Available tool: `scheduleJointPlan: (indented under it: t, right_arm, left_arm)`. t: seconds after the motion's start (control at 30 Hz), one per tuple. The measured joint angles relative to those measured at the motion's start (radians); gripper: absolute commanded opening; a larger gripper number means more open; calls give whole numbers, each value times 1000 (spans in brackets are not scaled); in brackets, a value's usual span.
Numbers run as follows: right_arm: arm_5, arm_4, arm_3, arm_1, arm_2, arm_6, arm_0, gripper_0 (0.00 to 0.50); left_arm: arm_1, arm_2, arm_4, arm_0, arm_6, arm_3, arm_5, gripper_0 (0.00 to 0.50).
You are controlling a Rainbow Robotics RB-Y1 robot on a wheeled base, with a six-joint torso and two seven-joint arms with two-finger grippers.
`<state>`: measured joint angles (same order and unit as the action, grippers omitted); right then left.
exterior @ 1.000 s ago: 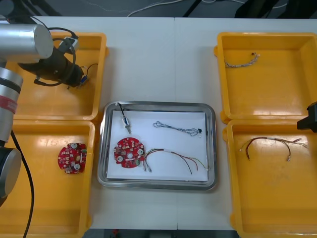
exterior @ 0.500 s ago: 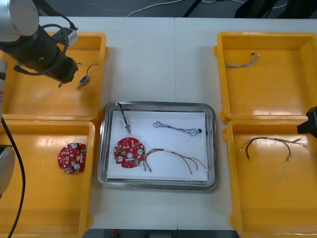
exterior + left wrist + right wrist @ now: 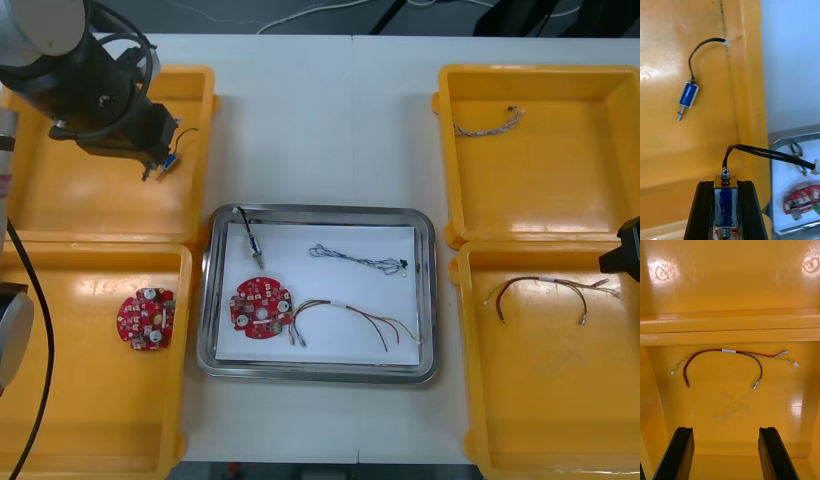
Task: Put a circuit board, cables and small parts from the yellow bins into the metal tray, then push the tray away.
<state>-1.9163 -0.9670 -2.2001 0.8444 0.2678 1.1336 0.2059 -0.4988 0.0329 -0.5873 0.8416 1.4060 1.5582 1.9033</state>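
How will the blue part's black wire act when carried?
Likely floppy: the black lead arcs from the small metal part shut in the left gripper over the far left bin. The part probably won't slip, pinched on flat sides. The right gripper hangs open over the near right bin.

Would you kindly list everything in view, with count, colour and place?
yellow bins: four, two each side
metal tray: one, white inside, between the bins
circuit boards: two, red, tray and near left bin
twisted cables: two, pale, tray and far right bin
red and yellow cables: two, tray and near right bin
small metal parts: three, black-leaded; tray, far left bin, left gripper
left gripper: black, over far left bin
right gripper: black, open, near right bin
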Motion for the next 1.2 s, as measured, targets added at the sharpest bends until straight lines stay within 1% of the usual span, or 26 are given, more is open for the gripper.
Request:
scheduleJointPlan:
  t: [0.1, 0.23, 0.33, 0.43, 0.53, 0.63, 0.7, 0.87, 1.03, 1.2]
  right_arm:
    - [0, 0, 0, 0, 0, 0, 0, 500]
    - [0, -1, 0, 0, 0, 0, -1, 500]
    - [0, -1, -1, 0, 0, 0, -1, 500]
    - [0, -1, -1, 0, 0, 0, -1, 500]
    - [0, -1, -1, 0, 0, 0, -1, 500]
    - [0, -1, -1, 0, 0, 0, -2, 500]
    - [0, -1, -1, 0, 0, 0, -2, 500]
    - [0, -2, -1, 0, 0, 0, -3, 500]
    - [0, -2, -2, 0, 0, 0, -3, 500]
    - [0, -2, -2, 0, 0, 0, -3, 500]
  left_arm:
    - [0, -37, -15, 3, -56, 35, 7, 0]
    - [2, -105, -19, 3, -96, 106, 8, 0]
    - [14, -142, -20, 4, -171, 169, 8, 0]
    - [36, -167, -20, 3, -307, 234, 9, 0]
    - [56, -195, -20, -1, -485, 311, 10, 0]
    - [62, -248, -15, -13, -651, 389, 11, 0]
    - [62, -292, -3, -23, -707, 427, 11, 0]
    - [62, -419, 65, -53, -717, 487, 11, 0]
    - [62, -521, 121, -80, -719, 492, 11, 0]
    - [62, -583, 159, -105, -741, 487, 1, 0]
